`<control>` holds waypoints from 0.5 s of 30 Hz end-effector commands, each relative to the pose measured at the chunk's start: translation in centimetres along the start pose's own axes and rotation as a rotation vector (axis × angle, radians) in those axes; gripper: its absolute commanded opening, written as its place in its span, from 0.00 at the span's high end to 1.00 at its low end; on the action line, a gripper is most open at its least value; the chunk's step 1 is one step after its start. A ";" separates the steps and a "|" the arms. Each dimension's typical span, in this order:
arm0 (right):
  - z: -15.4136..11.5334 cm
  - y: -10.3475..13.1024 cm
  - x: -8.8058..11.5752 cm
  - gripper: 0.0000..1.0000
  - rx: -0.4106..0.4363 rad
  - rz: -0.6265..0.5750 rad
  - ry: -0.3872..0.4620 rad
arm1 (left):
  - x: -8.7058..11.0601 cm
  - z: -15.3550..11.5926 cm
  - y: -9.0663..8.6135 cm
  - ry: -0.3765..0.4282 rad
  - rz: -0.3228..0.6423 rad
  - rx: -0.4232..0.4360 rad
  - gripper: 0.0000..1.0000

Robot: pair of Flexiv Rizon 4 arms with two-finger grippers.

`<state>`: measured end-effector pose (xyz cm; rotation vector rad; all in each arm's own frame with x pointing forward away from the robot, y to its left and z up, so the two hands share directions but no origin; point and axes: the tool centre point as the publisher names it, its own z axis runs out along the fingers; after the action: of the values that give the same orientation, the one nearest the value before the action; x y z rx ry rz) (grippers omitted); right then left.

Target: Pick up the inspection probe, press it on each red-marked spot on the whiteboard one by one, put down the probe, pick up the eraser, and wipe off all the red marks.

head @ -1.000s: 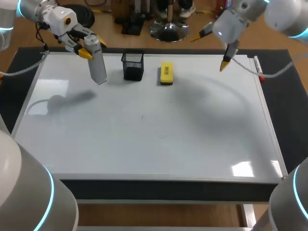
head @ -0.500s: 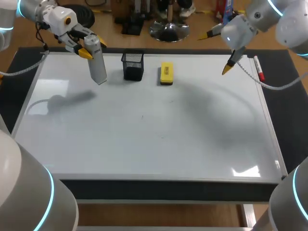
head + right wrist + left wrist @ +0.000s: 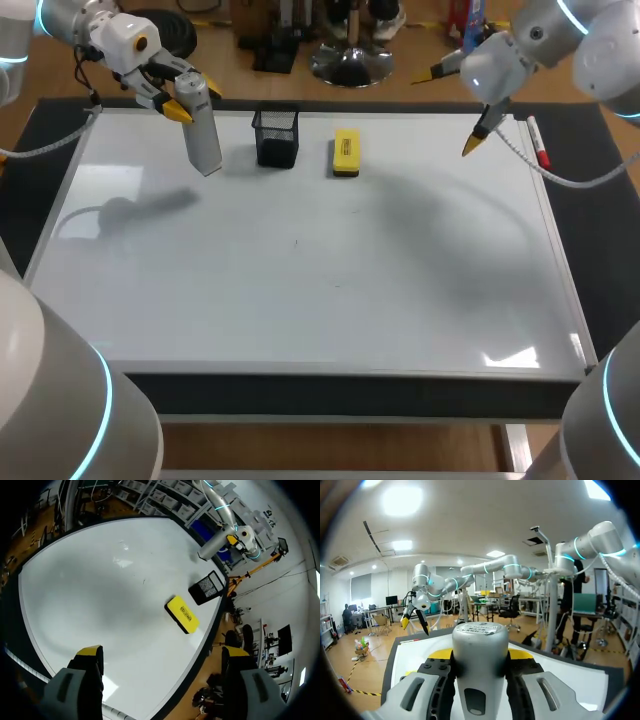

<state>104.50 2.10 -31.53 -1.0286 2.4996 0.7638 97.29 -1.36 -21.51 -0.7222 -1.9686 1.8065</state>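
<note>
My left gripper hangs over the whiteboard's far left corner, shut on the grey cylindrical probe, which points down above the board. In the left wrist view the probe fills the gap between the yellow tips of the gripper. The yellow eraser lies at the far middle of the board. My right gripper is open and empty, raised over the far right corner. Its wrist view looks down past the open gripper at the eraser. No red marks show on the board.
A black mesh holder stands between the probe and the eraser. A red marker lies along the board's right edge. A tiny dark speck sits near the board's middle. Dark table border surrounds the whiteboard.
My right gripper has shifted only very slightly. The left arm and the probe have stayed put.
</note>
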 end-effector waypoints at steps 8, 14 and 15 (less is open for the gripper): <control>0.0 -0.1 0.0 0.00 0.001 -0.002 0.004 | -2.3 -0.8 -1.0 0.108 -0.030 -0.010 1.00; 0.0 -0.1 0.0 0.00 0.001 -0.002 0.004 | -4.1 -1.2 -2.7 0.077 -0.054 -0.020 1.00; 0.0 -0.1 0.0 0.00 0.001 -0.002 0.004 | -4.4 -1.3 -2.9 0.076 -0.055 -0.020 1.00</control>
<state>104.57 2.09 -31.52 -1.0299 2.5011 0.7642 100.24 -3.02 -18.94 -0.6290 -2.0196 1.8031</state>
